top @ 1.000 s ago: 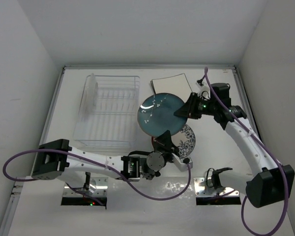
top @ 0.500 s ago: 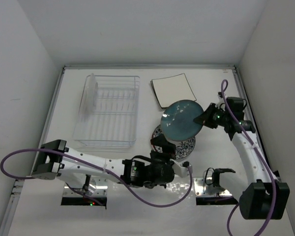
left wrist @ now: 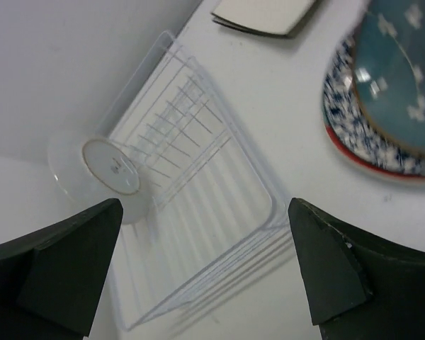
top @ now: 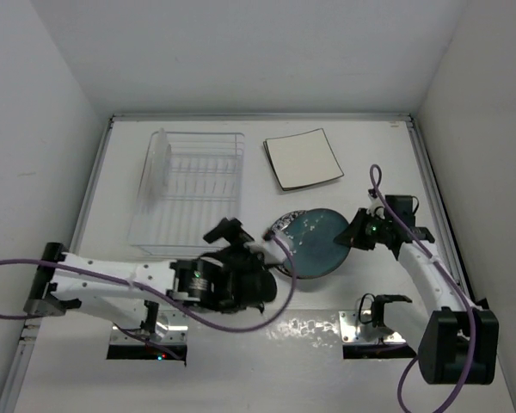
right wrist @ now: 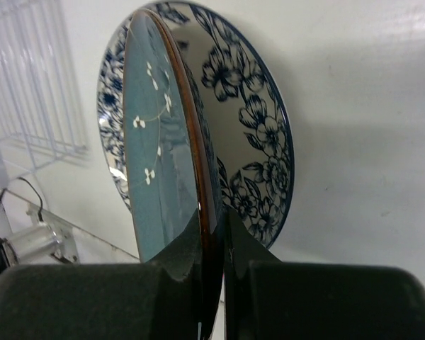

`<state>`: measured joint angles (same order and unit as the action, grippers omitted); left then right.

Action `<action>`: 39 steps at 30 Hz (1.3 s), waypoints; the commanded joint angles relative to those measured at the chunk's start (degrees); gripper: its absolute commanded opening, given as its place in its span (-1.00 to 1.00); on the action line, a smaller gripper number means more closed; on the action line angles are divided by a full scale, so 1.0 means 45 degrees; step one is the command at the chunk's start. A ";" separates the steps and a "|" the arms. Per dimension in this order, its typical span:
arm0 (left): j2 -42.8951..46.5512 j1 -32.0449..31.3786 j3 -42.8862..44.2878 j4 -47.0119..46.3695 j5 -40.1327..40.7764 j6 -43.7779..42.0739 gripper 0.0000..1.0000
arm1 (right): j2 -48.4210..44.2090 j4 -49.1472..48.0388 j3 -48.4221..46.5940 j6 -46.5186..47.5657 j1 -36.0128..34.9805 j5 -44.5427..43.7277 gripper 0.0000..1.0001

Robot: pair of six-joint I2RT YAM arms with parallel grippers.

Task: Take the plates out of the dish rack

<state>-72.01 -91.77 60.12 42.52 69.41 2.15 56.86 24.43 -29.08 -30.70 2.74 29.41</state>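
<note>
Right gripper (right wrist: 214, 237) clamps the rim of the teal plate (right wrist: 159, 149), tilted just ahead over the blue-patterned plate (right wrist: 258, 142) on the tabletop (right wrist: 354, 106); left gripper (left wrist: 205, 209) gapes empty toward the dish rack (left wrist: 198, 212); release at this tilt risks a chip or slide-off.

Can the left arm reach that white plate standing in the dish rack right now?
Probably yes: the left gripper is open, empty, beside the dish rack, with nothing blocking the white plate.
</note>
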 commanded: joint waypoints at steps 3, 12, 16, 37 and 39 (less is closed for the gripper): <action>0.2480 0.3414 0.1307 -0.0582 -0.0109 0.2955 1.00 | 0.0547 -0.1307 -0.0256 0.0434 -0.0471 0.1337 -0.90; 0.4088 0.6778 0.1425 -0.1188 -0.1827 0.4248 1.00 | 0.2499 0.0604 -0.1856 0.0982 -0.3498 -0.3991 -0.14; 0.3737 0.7363 0.1679 -0.1148 -0.2142 0.4326 1.00 | 0.2676 0.1171 -0.2325 0.0611 -0.4006 -0.6119 0.17; 0.0730 1.6737 0.3342 -0.3199 -0.9914 0.3759 1.00 | 0.3285 0.2286 -0.4143 0.0220 -0.6020 -0.8877 0.98; 0.0554 1.7713 0.3126 -0.3589 -1.0928 0.3799 1.00 | 0.2309 0.2559 -0.4085 0.0201 -0.6000 -0.9482 0.98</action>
<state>-69.14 -16.12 74.24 30.85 27.33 18.55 72.73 34.63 -46.04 -28.95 -24.14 -7.84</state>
